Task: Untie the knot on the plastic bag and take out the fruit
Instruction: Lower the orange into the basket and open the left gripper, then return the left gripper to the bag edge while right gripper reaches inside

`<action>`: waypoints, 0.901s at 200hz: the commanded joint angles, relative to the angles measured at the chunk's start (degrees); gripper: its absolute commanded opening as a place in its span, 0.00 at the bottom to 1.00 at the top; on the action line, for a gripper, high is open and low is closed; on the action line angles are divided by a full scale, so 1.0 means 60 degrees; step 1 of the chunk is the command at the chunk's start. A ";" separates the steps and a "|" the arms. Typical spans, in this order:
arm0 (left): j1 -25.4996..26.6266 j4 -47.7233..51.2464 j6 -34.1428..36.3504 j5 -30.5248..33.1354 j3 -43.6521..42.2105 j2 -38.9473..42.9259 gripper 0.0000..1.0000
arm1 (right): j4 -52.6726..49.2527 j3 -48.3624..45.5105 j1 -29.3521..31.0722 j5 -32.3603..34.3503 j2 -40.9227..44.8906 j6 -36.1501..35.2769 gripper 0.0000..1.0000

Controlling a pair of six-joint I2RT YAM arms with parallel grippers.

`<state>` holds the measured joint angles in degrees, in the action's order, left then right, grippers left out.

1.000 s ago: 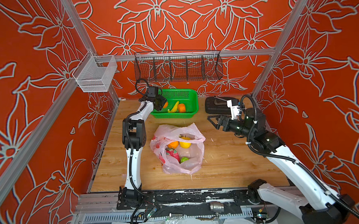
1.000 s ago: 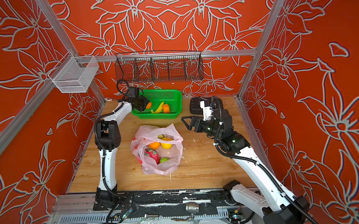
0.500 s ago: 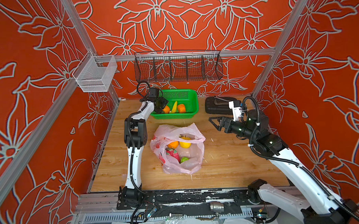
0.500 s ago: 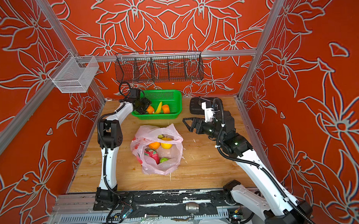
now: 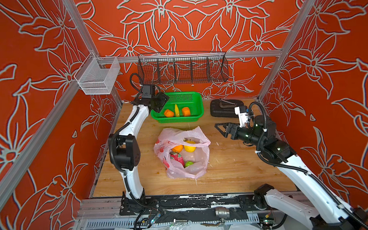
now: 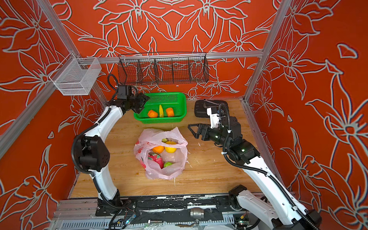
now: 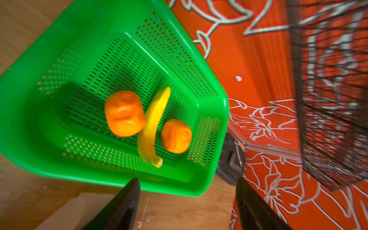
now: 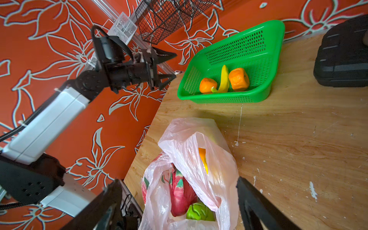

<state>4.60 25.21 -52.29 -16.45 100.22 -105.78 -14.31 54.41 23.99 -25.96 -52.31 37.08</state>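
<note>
right gripper [image 5: 219, 130] spread wide, holding nothing, plastic bag [image 5: 200, 161] just ahead; left gripper [image 7: 187, 180] part open, empty, over the green basket. snag film with the fruit [image 5: 177, 148] and you'll drag the bag.

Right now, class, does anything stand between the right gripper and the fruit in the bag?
Only the bag: its rim drapes over the fruit on the right gripper's side. From above, the open mouth leaves them exposed.
</note>
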 commanded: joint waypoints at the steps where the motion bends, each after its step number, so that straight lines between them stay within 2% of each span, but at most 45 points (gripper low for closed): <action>1: 0.0114 -0.0319 0.0267 -0.0302 -0.1117 0.1464 0.74 | 0.0136 -0.0202 0.0234 -0.0407 -0.0003 -0.0079 0.88; 32: 0.0687 0.0393 0.0432 -0.0017 -0.2658 0.4034 0.71 | -0.0046 -0.0236 0.1131 0.0034 -0.0203 -0.0617 0.85; 57: 0.1798 0.1355 0.0605 0.1675 -0.3725 0.5926 0.70 | -0.0497 -0.0088 0.2387 0.0932 -0.0599 -0.1319 0.83; 74: 0.2543 0.2388 0.0409 0.2791 -0.4223 0.6851 0.70 | -0.0497 -0.0136 0.3096 0.1216 -0.0981 -0.1378 0.80; 114: 0.3964 0.3835 -0.0591 0.3763 -0.5877 0.8524 0.70 | 0.0150 -0.0474 0.4584 0.2160 -0.2050 -0.1203 0.71; 152: 0.4436 0.5015 -0.1567 0.3531 -0.7335 0.8666 0.77 | 0.0234 -0.0523 0.5678 0.3406 -0.3203 -0.1241 0.60; 180: 0.4752 0.4493 -0.1938 0.2925 -0.8528 0.8674 0.85 | 0.0108 -0.0343 0.6328 0.3545 -0.4237 -0.1460 0.51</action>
<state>31.48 51.18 -59.79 2.76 53.52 -53.84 -13.54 51.62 59.53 -8.62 -74.19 29.41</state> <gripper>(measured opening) 0.814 0.534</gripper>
